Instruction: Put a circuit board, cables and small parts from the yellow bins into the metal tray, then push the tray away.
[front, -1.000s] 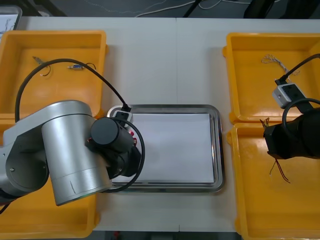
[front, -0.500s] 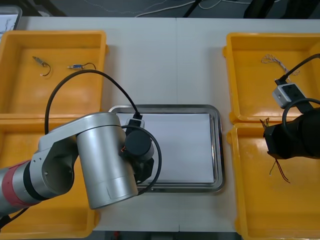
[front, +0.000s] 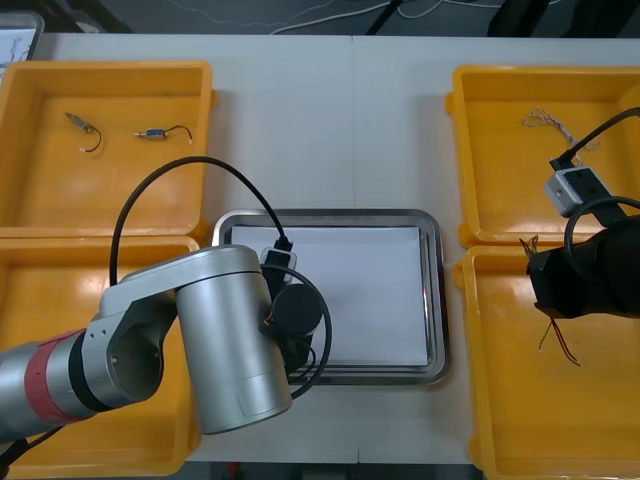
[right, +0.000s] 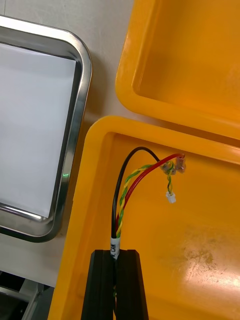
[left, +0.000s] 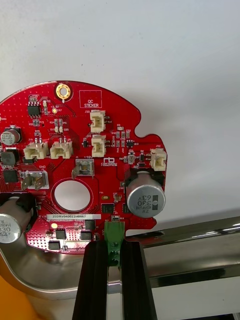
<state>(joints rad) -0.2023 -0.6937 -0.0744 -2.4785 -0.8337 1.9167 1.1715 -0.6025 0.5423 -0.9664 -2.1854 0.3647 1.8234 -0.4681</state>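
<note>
Your left gripper (left: 114, 247) clamps circuit board (left: 75, 165) over tray (left: 200, 232) near-left corner. Right gripper (right: 119, 257) clamps red-yellow cable (right: 145, 172) above bin (right: 200, 225). Nothing released yet, I'd say.

I see the tray (front: 330, 214) as polished, mirror-bright metal at the rim and matt white, paper-like, inside. The bins (right: 200, 250) look like smooth glossy plastic, scuffed dull on one floor. The board (left: 65, 125) has a lacquered red face with bare metal cans, and the cable (right: 135, 180) wears smooth plastic insulation.
</note>
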